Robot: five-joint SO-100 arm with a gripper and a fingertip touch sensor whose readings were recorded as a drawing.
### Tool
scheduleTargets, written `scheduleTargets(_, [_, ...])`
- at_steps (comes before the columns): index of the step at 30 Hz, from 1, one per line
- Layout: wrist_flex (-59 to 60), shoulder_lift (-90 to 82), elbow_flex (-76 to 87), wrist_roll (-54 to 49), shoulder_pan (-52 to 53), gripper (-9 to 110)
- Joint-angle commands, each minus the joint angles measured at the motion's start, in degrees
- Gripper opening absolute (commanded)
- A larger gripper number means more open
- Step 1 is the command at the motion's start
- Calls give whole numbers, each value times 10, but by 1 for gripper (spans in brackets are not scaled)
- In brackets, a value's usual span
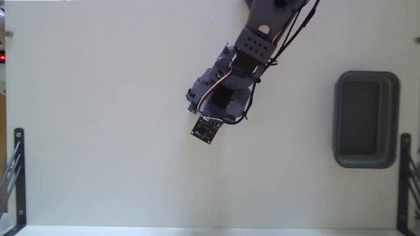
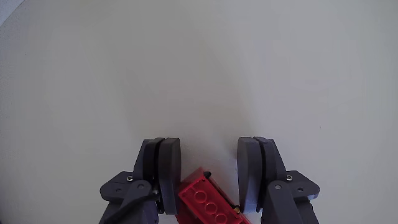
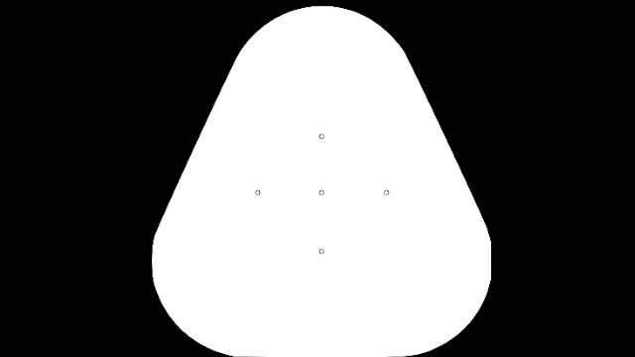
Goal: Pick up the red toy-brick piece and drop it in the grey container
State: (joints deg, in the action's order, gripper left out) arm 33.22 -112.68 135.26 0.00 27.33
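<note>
In the wrist view the red toy-brick piece (image 2: pixel 208 202) sits slantwise between the two dark grey fingers of my gripper (image 2: pixel 208 146), deep near their base, with the jaws still open and closing around it from both sides. In the fixed view my arm (image 1: pixel 243 72) reaches down from the top edge over the middle of the white table. It covers the fingers and the brick there. The grey container (image 1: pixel 339 118) lies at the right side of the table, well to the right of the arm, with nothing showing inside it.
A small black camera board (image 1: pixel 207 129) hangs at the arm's lower end. Black metal brackets stand at the lower left (image 1: pixel 16 170) and lower right (image 1: pixel 407 177) edges. White table surface (image 1: pixel 98 118) spreads to the left of the arm.
</note>
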Motion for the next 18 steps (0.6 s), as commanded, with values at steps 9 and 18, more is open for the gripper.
scheduleTargets(9, [10,-14,-11,0,7,51])
scheduleTargets(18, [10,-14,-11,0,7,48])
